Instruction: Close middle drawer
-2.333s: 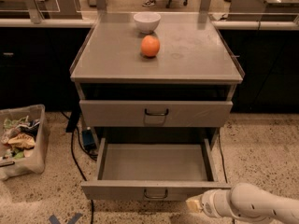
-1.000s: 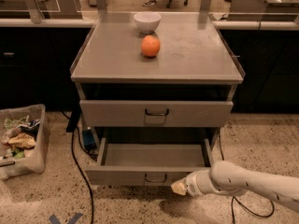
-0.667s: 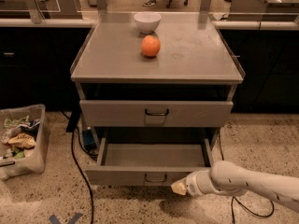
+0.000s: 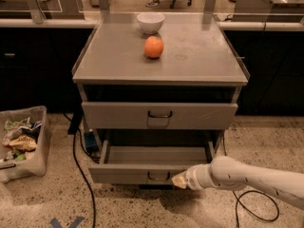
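The middle drawer (image 4: 126, 174) of the grey cabinet stands partly pulled out, its bare tray (image 4: 156, 155) showing and its small dark loop handle (image 4: 158, 176) on the flat front. My gripper (image 4: 179, 180) is low at the right of that front, its tip against it just right of the handle, on the end of my white arm (image 4: 247, 177) coming in from the lower right. The uppermost drawer (image 4: 159, 115) is pushed in above. The lowest drawer is hidden behind the middle one.
An orange (image 4: 153, 47) and a white bowl (image 4: 150, 22) sit on the cabinet top (image 4: 199, 61). A bin of rubbish (image 4: 21, 141) stands on the floor at the left. Black cables (image 4: 80, 175) lie on the floor. Dark counters run behind.
The middle drawer has slid well back into the cabinet since the earliest frame. My gripper has moved left and up along with its front.
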Available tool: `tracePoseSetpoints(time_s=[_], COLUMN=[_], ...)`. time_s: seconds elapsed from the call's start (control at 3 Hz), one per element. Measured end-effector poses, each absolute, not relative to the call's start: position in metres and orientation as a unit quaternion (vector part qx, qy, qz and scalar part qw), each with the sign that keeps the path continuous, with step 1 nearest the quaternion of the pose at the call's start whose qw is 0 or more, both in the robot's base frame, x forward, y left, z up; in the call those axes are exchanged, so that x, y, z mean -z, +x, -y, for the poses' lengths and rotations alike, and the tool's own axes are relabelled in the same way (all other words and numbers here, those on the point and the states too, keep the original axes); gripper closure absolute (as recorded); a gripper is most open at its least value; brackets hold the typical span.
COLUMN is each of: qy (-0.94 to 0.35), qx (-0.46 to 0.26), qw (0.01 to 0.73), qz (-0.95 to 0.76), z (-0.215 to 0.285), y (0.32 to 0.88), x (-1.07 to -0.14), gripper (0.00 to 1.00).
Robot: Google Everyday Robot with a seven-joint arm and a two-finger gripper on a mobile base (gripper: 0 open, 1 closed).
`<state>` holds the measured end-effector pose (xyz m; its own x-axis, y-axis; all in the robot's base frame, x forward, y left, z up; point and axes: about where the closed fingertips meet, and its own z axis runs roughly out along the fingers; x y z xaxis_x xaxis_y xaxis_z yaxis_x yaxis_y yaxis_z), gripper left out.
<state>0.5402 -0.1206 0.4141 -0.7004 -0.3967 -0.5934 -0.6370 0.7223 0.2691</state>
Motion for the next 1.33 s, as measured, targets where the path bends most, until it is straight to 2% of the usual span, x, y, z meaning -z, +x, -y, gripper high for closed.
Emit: tracePoseSetpoints(time_s=[0.33,1.0,1.33], qy=[-0.289,-0.283,-0.262], qx=[-0.218,-0.213,-0.191], qw=[0.293,0.299,0.33], qz=[-0.885,-0.886,-0.887], z=[0.12,0.12,0.14], y=[0.578,0.595,0.655], x=[-0.436,-0.43,-0.443], gripper=[1.0,1.0,1.0])
